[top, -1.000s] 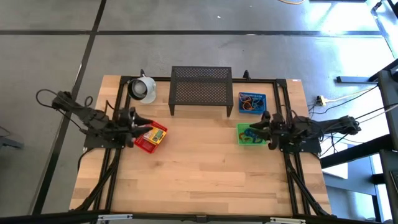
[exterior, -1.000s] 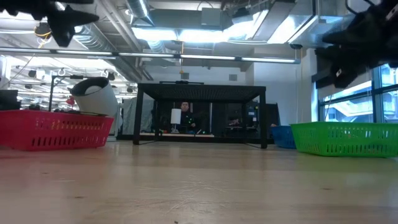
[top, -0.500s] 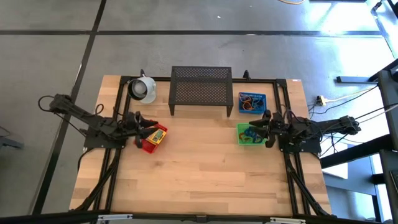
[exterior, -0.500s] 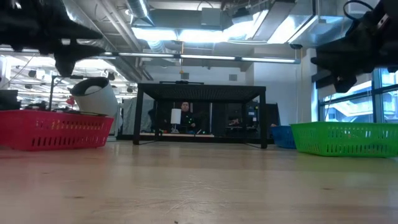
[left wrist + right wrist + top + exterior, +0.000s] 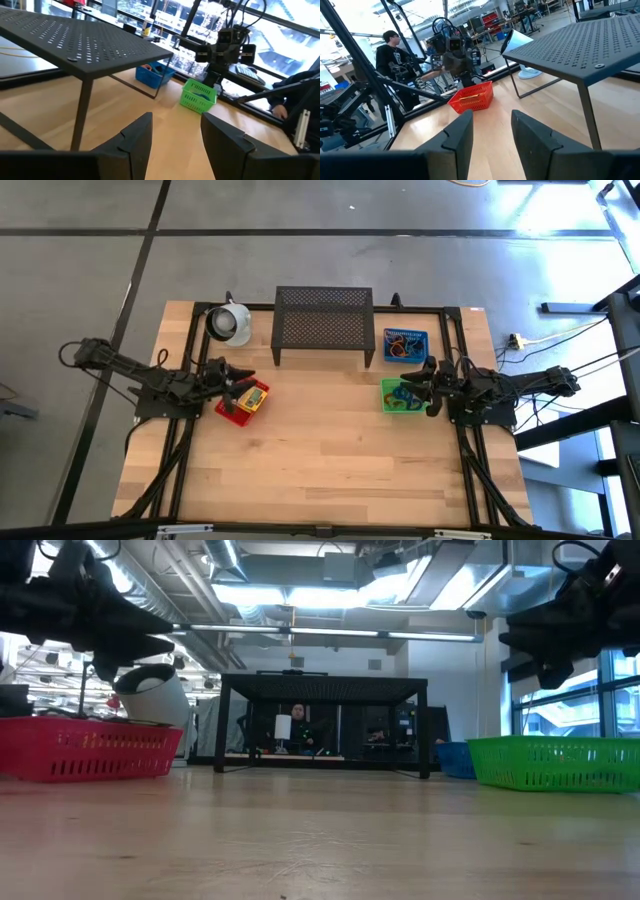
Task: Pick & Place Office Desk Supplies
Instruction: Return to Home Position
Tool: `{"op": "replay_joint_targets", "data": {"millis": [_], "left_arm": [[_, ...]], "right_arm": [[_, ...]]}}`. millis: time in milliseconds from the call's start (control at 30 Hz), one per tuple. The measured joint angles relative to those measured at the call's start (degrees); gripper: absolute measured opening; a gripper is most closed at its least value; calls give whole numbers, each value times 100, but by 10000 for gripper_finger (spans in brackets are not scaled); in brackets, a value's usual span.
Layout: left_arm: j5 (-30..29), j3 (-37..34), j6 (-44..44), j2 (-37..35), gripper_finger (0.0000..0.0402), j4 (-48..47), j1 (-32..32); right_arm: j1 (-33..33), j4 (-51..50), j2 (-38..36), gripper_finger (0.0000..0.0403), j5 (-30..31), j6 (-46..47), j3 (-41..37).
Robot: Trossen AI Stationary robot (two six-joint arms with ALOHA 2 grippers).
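Observation:
A red mesh basket (image 5: 232, 410) holds a yellow-green printed box (image 5: 253, 396). A green basket (image 5: 392, 398) holds blue and green loops (image 5: 406, 394). A blue basket (image 5: 404, 346) holds orange and red loops. My left gripper (image 5: 243, 379) hovers over the red basket's far edge, open and empty (image 5: 175, 135). My right gripper (image 5: 415, 388) hangs above the green basket, also open and empty (image 5: 492, 132). In the low view both grippers (image 5: 150, 640) (image 5: 520, 640) stand well above the basket rims.
A black mesh shelf (image 5: 323, 320) stands at the table's far middle, with a white desk lamp standing to its left. Bare wooden table (image 5: 320, 460) stretches across the near half. A person (image 5: 390, 50) stands beyond the table's left side.
My left gripper has come down toward the red basket and shifted a little toward the table's right, staying open. Baskets and supplies have not moved.

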Motion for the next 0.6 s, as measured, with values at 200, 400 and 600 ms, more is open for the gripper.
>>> {"op": "replay_joint_targets", "data": {"millis": [200, 400, 600], "left_arm": [[-2, 0, 66, 0, 162, -7, 41], [-2, 0, 69, 0, 164, -11, 41], [-4, 0, 69, 0, 162, -13, 41]], "right_arm": [[0, 2, 0, 136, 0, 11, 0], [0, 2, 0, 136, -2, 26, 4], [0, 2, 0, 136, -2, 22, 4]]}}
